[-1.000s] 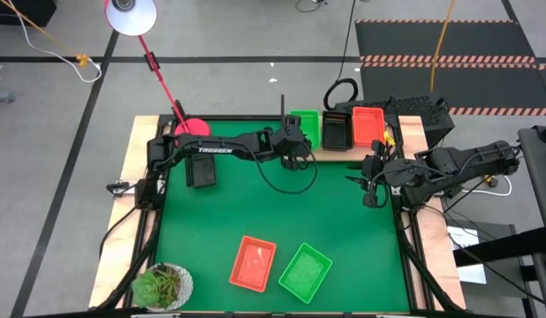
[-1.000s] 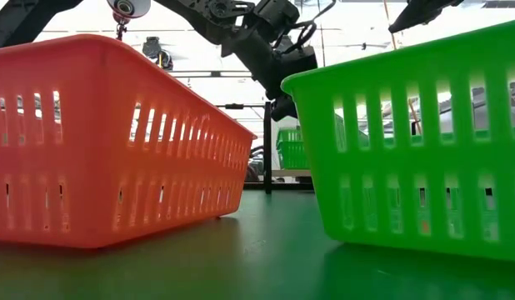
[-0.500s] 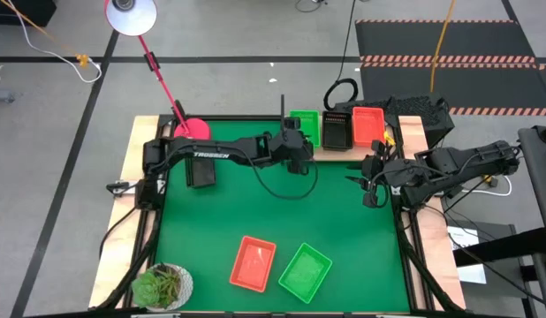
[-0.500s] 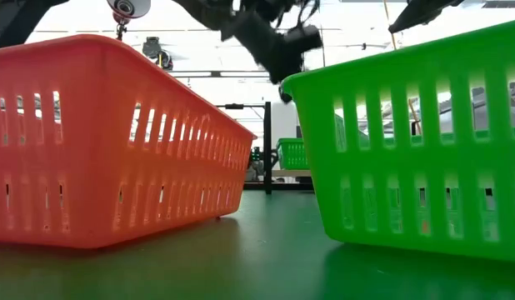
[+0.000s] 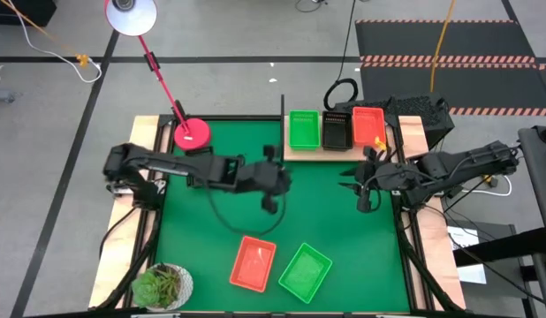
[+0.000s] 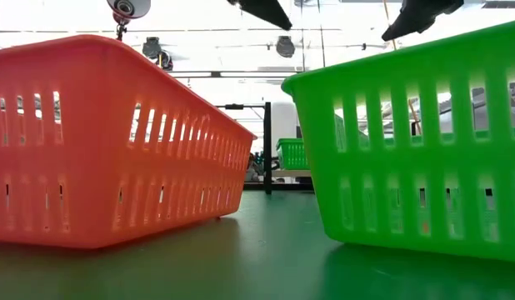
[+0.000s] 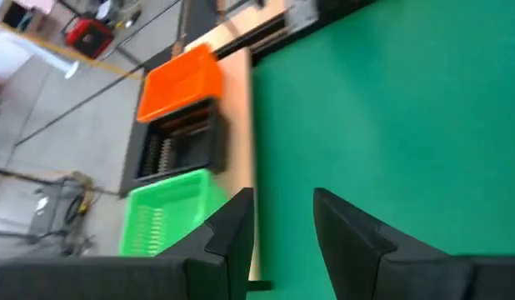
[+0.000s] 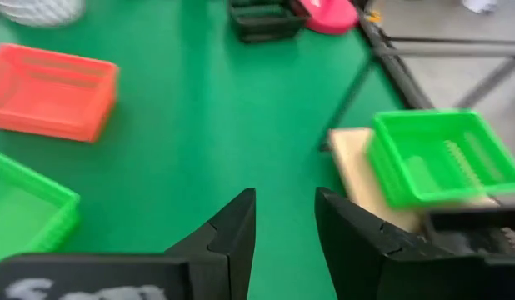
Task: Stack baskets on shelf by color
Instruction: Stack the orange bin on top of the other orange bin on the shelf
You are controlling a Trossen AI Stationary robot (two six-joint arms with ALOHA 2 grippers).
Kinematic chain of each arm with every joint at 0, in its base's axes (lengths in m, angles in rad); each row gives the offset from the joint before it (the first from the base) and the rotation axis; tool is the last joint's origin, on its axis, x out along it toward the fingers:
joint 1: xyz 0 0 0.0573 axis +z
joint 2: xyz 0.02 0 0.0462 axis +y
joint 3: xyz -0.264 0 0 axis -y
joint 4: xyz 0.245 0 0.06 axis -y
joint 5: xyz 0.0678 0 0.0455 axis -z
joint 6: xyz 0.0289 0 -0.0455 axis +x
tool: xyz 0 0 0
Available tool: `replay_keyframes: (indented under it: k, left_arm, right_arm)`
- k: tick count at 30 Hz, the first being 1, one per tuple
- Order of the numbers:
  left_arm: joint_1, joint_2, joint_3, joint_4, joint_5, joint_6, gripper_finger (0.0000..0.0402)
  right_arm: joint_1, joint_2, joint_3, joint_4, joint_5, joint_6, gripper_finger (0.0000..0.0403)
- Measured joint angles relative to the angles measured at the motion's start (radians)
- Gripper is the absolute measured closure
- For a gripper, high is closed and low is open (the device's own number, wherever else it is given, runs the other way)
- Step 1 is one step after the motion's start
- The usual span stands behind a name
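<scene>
The wooden shelf [image 5: 339, 154] lies at the mat's far edge. On it stand a green basket [image 5: 304, 130], a black basket [image 5: 336, 131] and an orange-red basket [image 5: 367, 125], side by side. Nearer, an orange-red basket [image 5: 254, 263] and a green basket [image 5: 306, 271] rest flat on the green mat. A black basket [image 8: 262, 17] sits on the mat by the lamp base. My left gripper [image 5: 282, 183] hangs open and empty above the mat's middle. My right gripper [image 5: 361, 190] hangs open and empty near the shelf's right end.
A red lamp base [image 5: 192, 134] stands at the mat's far left corner, its white head [image 5: 132, 13] beyond the table. A potted plant [image 5: 163, 284] fills the near left corner. Bare mat [image 5: 344, 230] lies between the grippers and the near baskets.
My left gripper has drawn back from the green basket on the shelf toward the table's near edge and a little left, rising as it went. The green basket has stayed on the shelf and now shows whole.
</scene>
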Motion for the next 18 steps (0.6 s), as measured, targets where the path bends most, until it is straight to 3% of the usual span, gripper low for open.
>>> replay_keyframes:
  k: [4, 12, 18]
  left_arm:
    - [-0.092, -0.071, -0.125, 0.01, 0.0, -0.073, 0.0275]
    - [-0.283, -0.185, -0.377, 0.034, -0.053, -0.293, 0.0275]
    - [-0.426, -0.19, -0.471, 0.055, -0.082, -0.464, 0.0275]
  right_arm:
    - [0.0, 0.008, -0.014, 0.08, -0.059, -0.005, 0.0284]
    - [0.0, 0.02, -0.014, 0.109, -0.056, -0.002, 0.0284]
    - [0.0, 0.021, -0.014, 0.123, -0.055, -0.002, 0.0284]
